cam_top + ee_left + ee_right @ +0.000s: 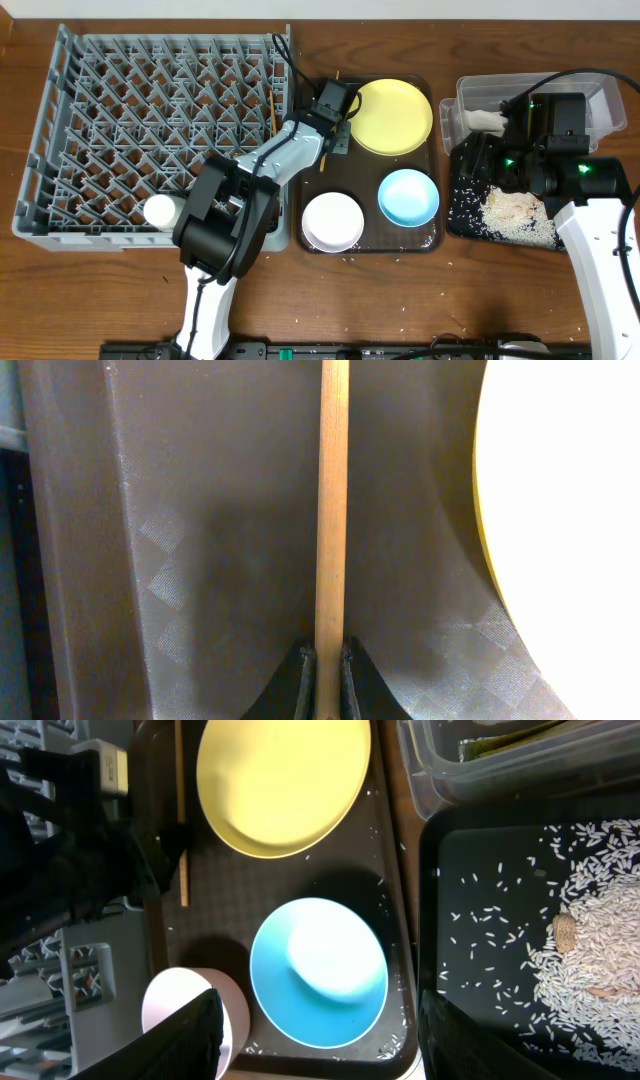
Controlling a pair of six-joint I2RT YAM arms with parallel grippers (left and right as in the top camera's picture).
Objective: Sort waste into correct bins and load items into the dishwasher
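My left gripper (pixel 328 680) is shut on a wooden chopstick (pixel 332 500) lying on the dark brown serving tray, beside the yellow plate (pixel 570 510); overhead it is at the tray's back left (pixel 335 115). A second chopstick (pixel 272 110) and the white cup (pixel 160 210) sit in the grey-blue dish rack (pixel 60 150). The light blue bowl (pixel 320 970) and white bowl (pixel 190 1010) stand on the tray. My right gripper (pixel 330 1050) is open and empty, overhead (pixel 490 155) above the black tray (pixel 490 850), which holds rice (pixel 590 950) and a beige lump (pixel 566 932).
The clear tub (pixel 600 95) at the back right holds a white napkin (pixel 485 122) and a green wrapper (pixel 500 745). The brown serving tray (pixel 360 180) lies between rack and bins. Loose rice grains dot its front edge and the table.
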